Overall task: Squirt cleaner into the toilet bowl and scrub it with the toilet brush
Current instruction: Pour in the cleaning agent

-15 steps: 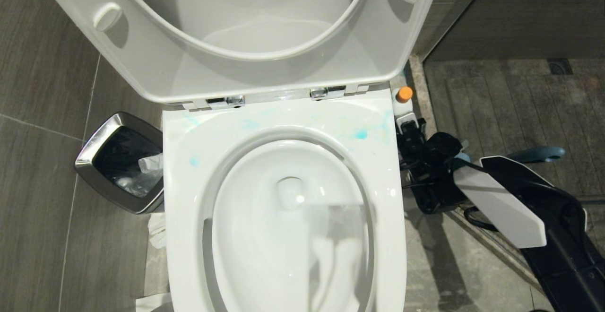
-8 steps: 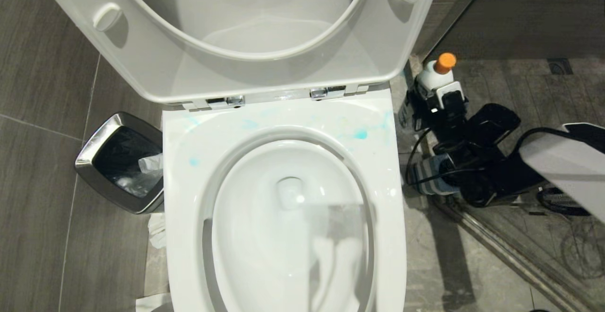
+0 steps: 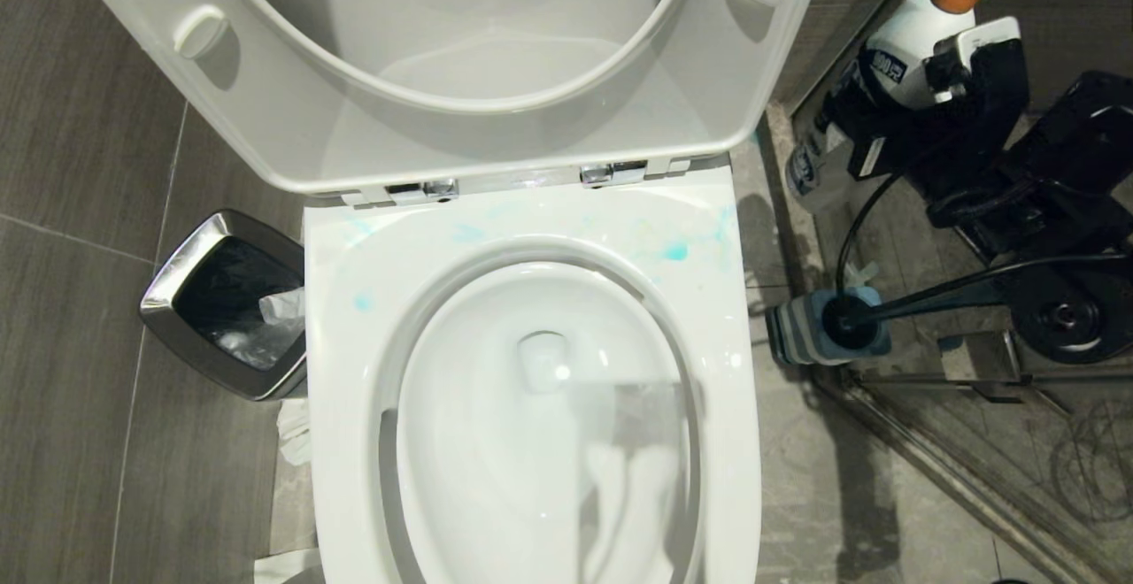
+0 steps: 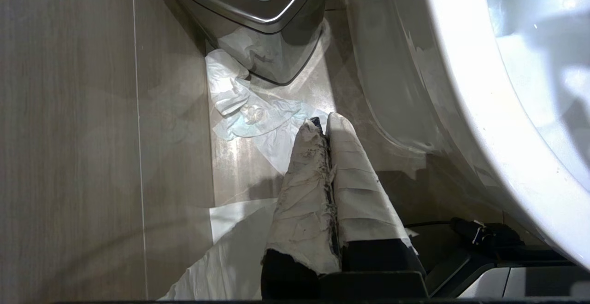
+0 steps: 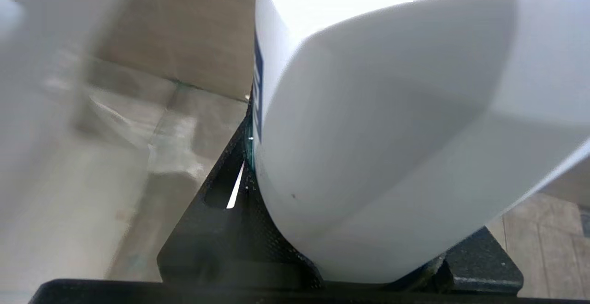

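Note:
The toilet bowl [image 3: 531, 495] fills the middle of the head view, seat and lid raised, with blue smears on its rim. At the upper right, off to the bowl's right side and well above the floor, my right gripper [image 3: 912, 80] is shut on the cleaner [image 3: 916, 26], a white bottle with its orange cap pointing up. The right wrist view is filled by the bottle's white body [image 5: 392, 133] between black fingers [image 5: 216, 212]. The toilet brush [image 3: 823, 327] stands in its holder on the floor right of the bowl. My left gripper [image 4: 325, 124] is shut and empty, parked low beside the bowl [image 4: 484, 110].
A steel-rimmed black bin [image 3: 221, 301] stands left of the toilet, with crumpled tissue [image 4: 249, 110] on the floor near it. A shower threshold rail [image 3: 938, 469] runs along the floor on the right. The right arm's cable loops over the brush holder.
My right arm has lifted the cleaner from the floor beside the toilet up and toward the upper right. The brush holder, hidden behind the arm before, now shows.

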